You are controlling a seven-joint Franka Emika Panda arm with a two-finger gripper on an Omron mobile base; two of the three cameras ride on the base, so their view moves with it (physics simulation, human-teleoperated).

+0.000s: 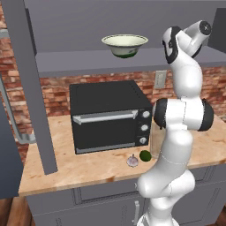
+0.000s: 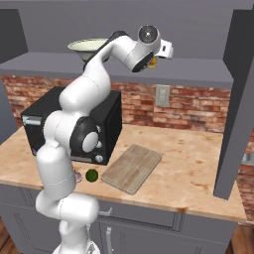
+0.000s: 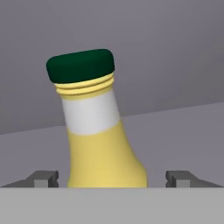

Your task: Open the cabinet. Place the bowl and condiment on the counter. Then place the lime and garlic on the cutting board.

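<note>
Arm raised, jaws straddling condiment [image 3: 98, 131]

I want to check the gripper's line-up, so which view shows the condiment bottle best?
The hand view: the condiment stands close between the open gripper's fingertips. In the right base view just a yellow sliver peeks past the wrist. The left base view adds nothing clear.

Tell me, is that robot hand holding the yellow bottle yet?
No. The gripper is open, its fingertips either side of the condiment bottle's lower body, not touching.

Colours in the kitchen
A yellow condiment [image 3: 103, 144] with a dark green cap and white band is shown; the bowl [image 1: 124, 45] is cream.
</note>
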